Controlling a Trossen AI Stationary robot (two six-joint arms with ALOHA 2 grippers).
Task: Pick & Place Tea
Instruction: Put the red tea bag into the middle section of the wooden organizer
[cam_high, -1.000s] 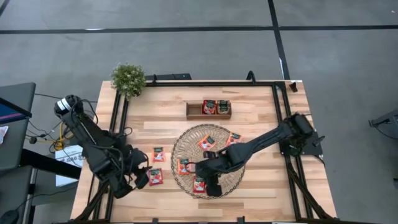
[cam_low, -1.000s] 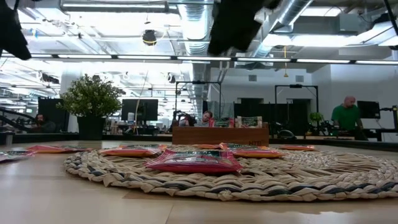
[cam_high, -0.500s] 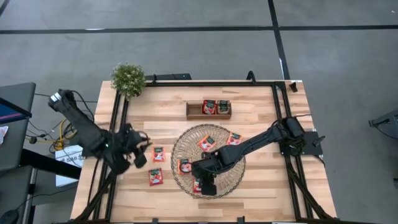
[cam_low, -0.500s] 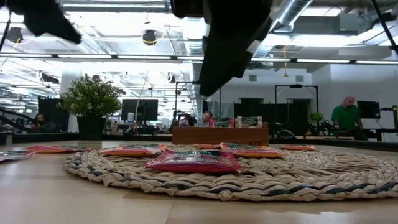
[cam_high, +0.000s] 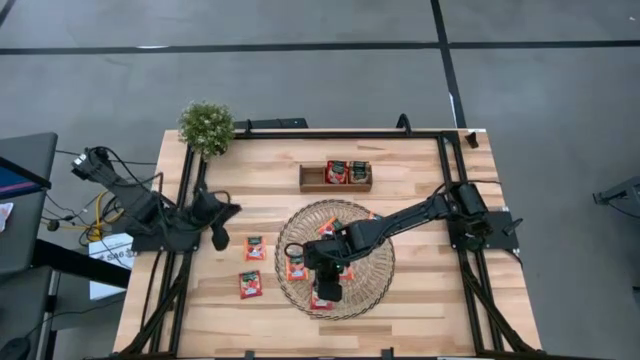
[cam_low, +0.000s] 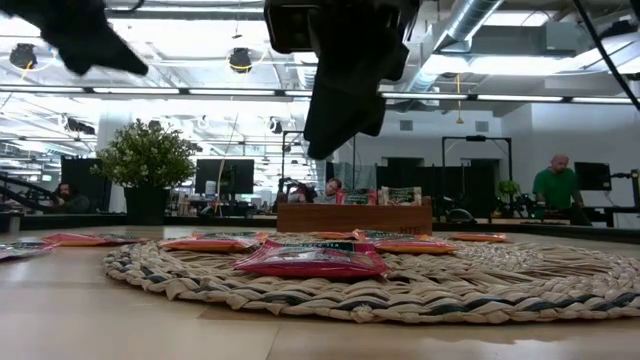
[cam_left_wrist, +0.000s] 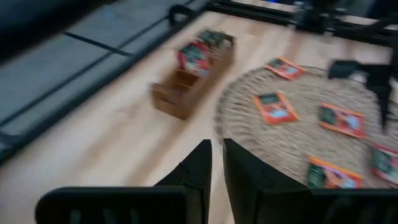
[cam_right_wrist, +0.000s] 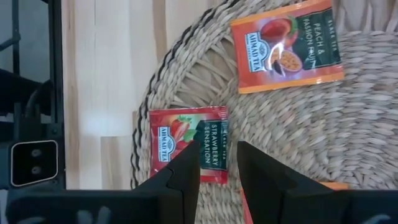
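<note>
Clearly legible sachets (cam_right_wrist: 188, 152) — "STRAWBERRY SENSATION", "PEACH & PASSION FRUIT".

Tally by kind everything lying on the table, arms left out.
Red-orange square tea sachets: 9 showing (2 in the tray, 5 on the mat, 2 on bare wood)
Round woven straw mat: 1
Small brown wooden tray: 1
Small green potted plant: 1
Total: 12

Both arms are matte black with chunky jointed links, the left arm (cam_high: 150, 212) trailing thin dark cables near its base, and each wrist ends in two flat, tapered black fingers (cam_right_wrist: 186, 174).
</note>
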